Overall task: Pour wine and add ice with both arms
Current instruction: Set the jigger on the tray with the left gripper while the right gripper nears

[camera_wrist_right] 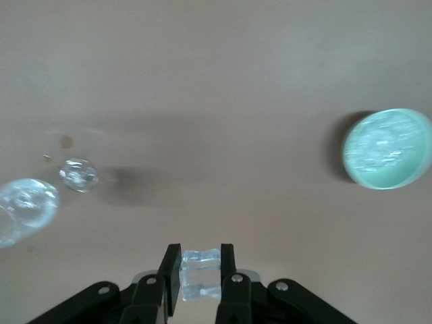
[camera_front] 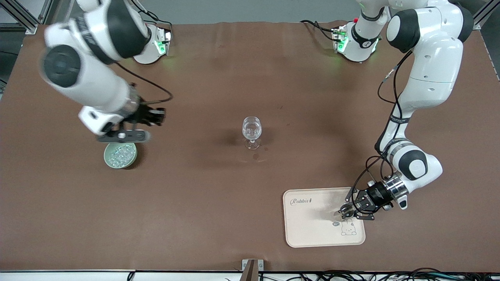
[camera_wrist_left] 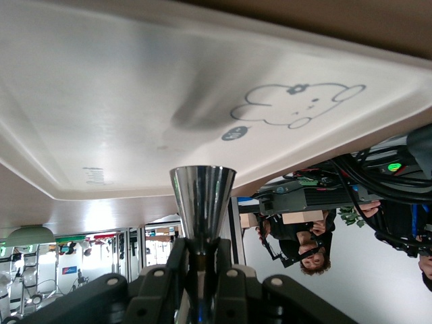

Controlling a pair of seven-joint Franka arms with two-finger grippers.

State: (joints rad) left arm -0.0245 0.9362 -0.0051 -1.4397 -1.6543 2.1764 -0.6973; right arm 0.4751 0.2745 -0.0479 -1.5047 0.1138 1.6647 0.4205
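A clear stemmed glass [camera_front: 252, 130] stands at the middle of the table; it also shows in the right wrist view [camera_wrist_right: 27, 202]. A green bowl [camera_front: 107, 160] toward the right arm's end holds the ice [camera_front: 120, 153]. My right gripper [camera_front: 161, 116] hangs over the table beside that bowl, shut on one clear ice cube [camera_wrist_right: 200, 273]. My left gripper [camera_front: 350, 212] is low over a cream tray [camera_front: 308, 230], shut on the narrow waist of a shiny metal measuring cup [camera_wrist_left: 202, 196]. No wine shows in any view.
The tray [camera_wrist_left: 101, 101] bears a rabbit drawing [camera_front: 347, 227] and lies near the front edge toward the left arm's end. The green bowl [camera_wrist_right: 388, 148] shows in the right wrist view. Both arm bases stand along the table's back edge. A few small spots mark the table by the glass's foot.
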